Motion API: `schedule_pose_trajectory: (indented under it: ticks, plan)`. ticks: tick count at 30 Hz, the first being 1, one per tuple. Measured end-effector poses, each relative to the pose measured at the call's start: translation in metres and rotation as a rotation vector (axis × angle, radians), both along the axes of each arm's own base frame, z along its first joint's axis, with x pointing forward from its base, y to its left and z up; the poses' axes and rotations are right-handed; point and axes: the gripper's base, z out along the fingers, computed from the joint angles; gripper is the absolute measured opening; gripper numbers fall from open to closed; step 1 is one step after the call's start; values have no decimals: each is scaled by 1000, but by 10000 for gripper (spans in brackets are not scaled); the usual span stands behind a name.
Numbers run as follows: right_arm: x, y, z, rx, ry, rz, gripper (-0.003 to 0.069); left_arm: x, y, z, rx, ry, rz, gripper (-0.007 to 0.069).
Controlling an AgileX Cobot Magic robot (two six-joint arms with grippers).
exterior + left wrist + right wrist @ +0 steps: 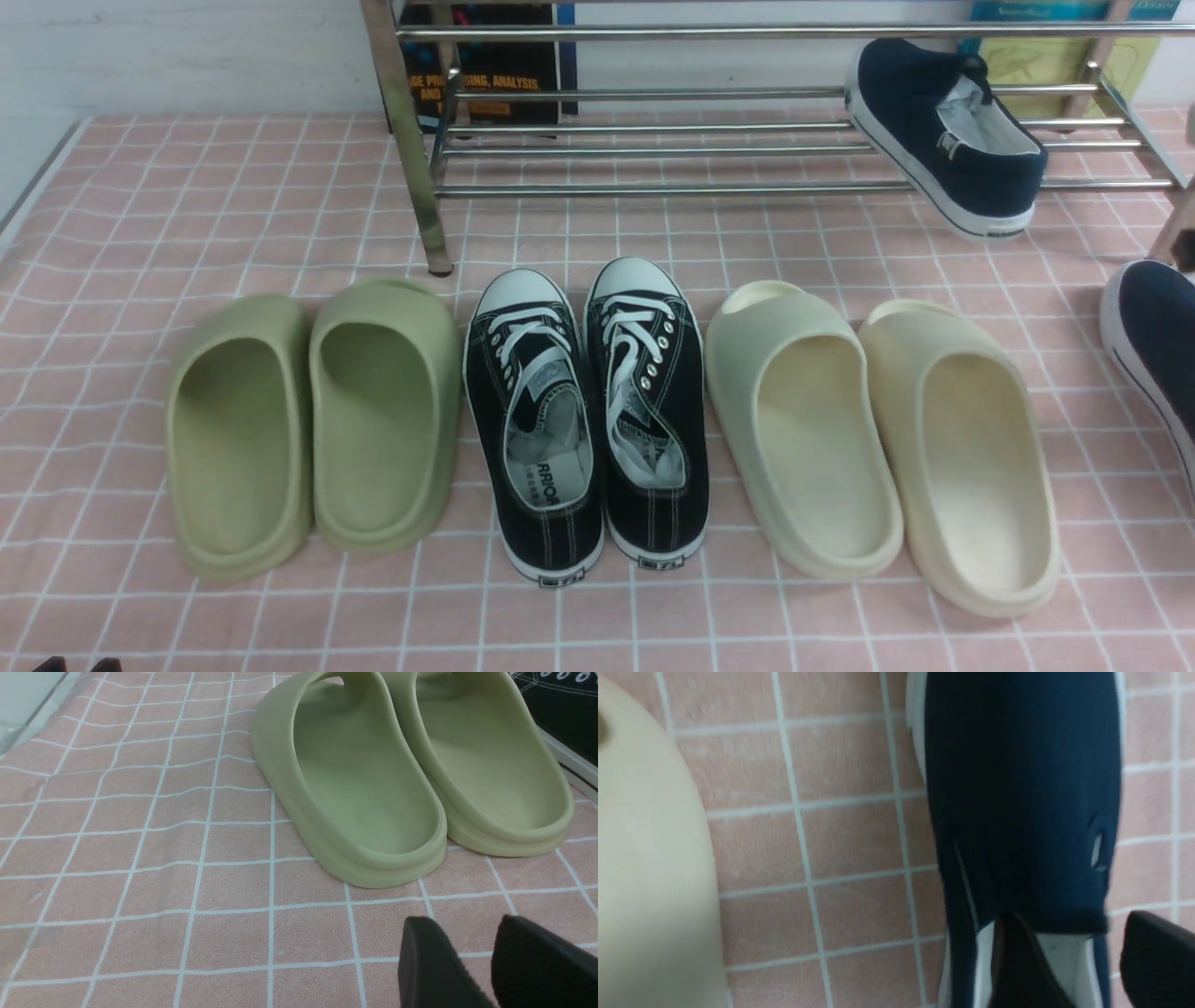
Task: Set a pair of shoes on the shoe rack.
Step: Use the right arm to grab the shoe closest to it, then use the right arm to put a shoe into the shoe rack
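Observation:
One dark navy slip-on shoe [943,131] lies tilted on the right end of the chrome shoe rack [653,187], its heel hanging over the front tube. The other navy shoe [1158,336] rests on the pink checked cloth at the far right edge. In the right wrist view my right gripper [1071,919] is open around that shoe [1017,788]: one finger is inside the opening on the grey lining, the other is outside the side wall with cloth showing between. My left gripper [460,921] hovers low over the cloth near the green slides, fingertips apart and holding nothing.
In front of the rack stand a row of green foam slides [308,420], black lace-up sneakers [588,411] and cream slides [878,439]. A cream slide [644,858] lies close beside the navy shoe. Books [485,65] lean behind the rack.

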Motion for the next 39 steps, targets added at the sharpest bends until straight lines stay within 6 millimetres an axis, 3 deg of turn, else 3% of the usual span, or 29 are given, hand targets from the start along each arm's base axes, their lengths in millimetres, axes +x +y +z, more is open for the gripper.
schedule_pose_trajectory:
  ticks: [5,9,13,15,17,19,22,24,27,30,39]
  plan:
    - [-14,5,-40,29,41,-6,431,0,0,0,0,0,0,239]
    - [-19,6,-57,35,50,-6,433,0,0,0,0,0,0,239]
    - [-18,6,-63,35,40,-6,317,0,0,0,0,0,0,239]
    - [-18,6,-60,38,38,-8,176,0,0,0,0,0,0,239]
    - [-19,7,-53,48,37,-9,52,0,0,0,0,0,0,239]
    - [-21,9,-39,57,23,7,8,0,0,0,0,0,0,239]
    - [-23,18,-9,99,-19,55,7,0,0,0,0,0,0,239]
    - [-23,22,1,110,-41,80,7,0,0,0,0,0,0,239]
    - [-11,38,33,115,-139,170,7,0,0,0,0,0,0,239]
    - [0,42,46,110,-169,201,7,0,0,0,0,0,0,239]
    - [38,37,60,73,-214,220,7,0,0,0,0,0,0,239]
